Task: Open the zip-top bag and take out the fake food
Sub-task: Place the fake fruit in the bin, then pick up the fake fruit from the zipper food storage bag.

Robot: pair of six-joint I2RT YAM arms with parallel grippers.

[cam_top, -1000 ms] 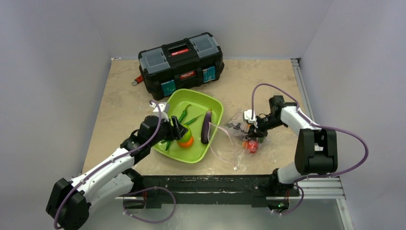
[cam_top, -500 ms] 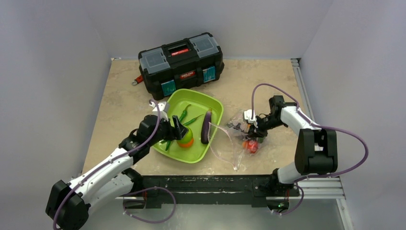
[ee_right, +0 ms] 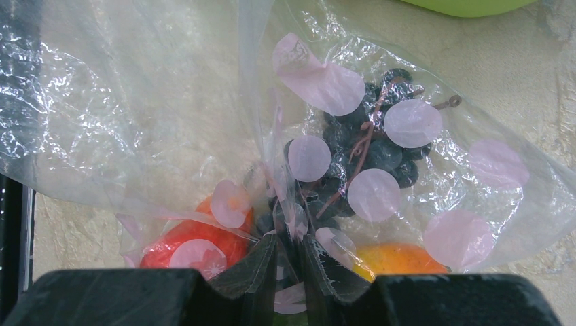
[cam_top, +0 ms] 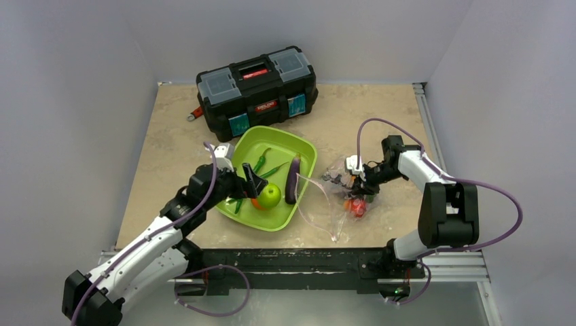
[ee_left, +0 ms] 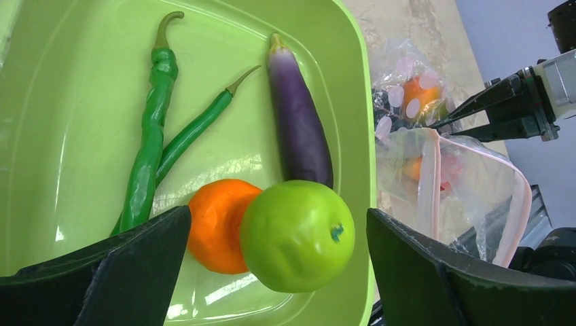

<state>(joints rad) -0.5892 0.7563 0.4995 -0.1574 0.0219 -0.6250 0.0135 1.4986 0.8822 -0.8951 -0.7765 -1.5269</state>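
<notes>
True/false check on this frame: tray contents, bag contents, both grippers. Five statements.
1. The round green toy lime lies in the lime-green plastic tray, touching the toy orange. True.
2. The left gripper is shut on the lime. False: it is open, with its fingers wide on either side of the lime.
3. The purple toy eggplant is inside the clear zip-top bag. False: it lies in the tray.
4. The right gripper pinches the bag's plastic. True.
5. The dark toy grapes are in the tray. False: they are inside the bag.
</notes>
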